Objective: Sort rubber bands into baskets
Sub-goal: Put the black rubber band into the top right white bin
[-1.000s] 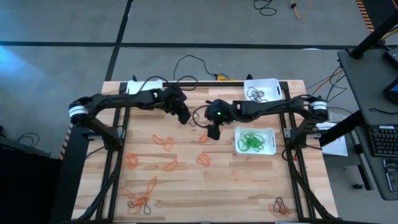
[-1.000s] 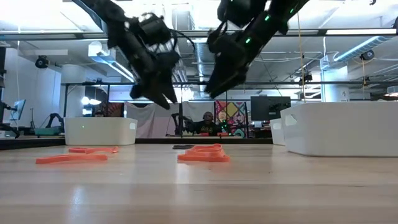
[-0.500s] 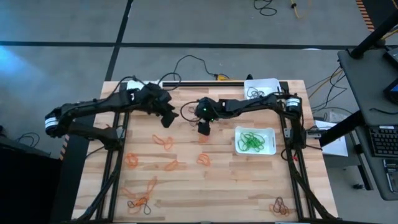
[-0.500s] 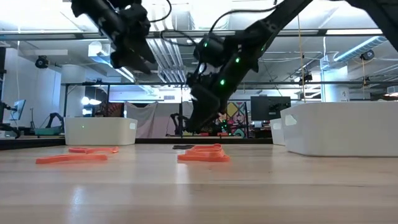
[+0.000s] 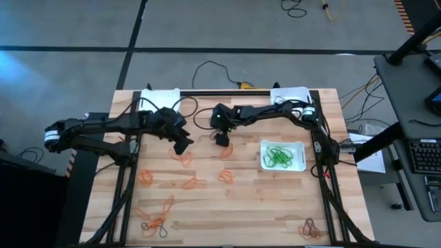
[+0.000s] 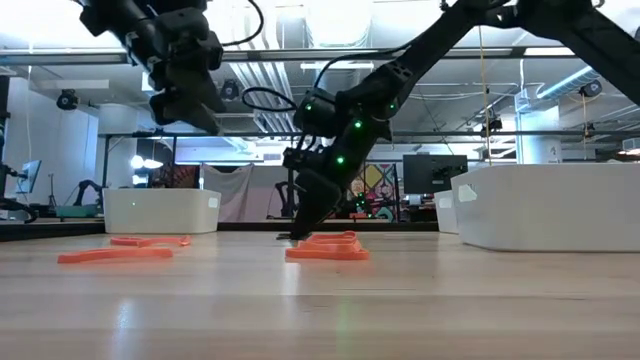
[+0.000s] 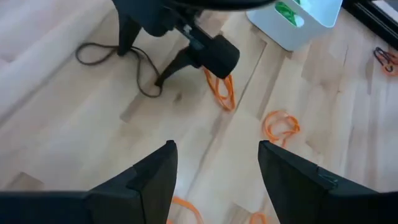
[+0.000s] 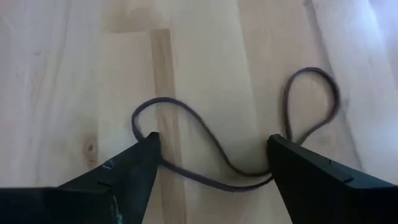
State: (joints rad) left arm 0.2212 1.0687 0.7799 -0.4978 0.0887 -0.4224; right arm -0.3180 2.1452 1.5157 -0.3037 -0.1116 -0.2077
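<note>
Orange rubber bands lie scattered beside the green-filled basket.

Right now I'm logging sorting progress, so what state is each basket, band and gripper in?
right gripper: open, down at the table, fingers straddling a dark rubber band
dark rubber band: flat on the wood, not gripped
left gripper: open, raised, empty
green-band basket: holds green bands
back-right basket: contents hidden by the arm
back-left basket: contents not visible
orange rubber bands: loose on the table
</note>
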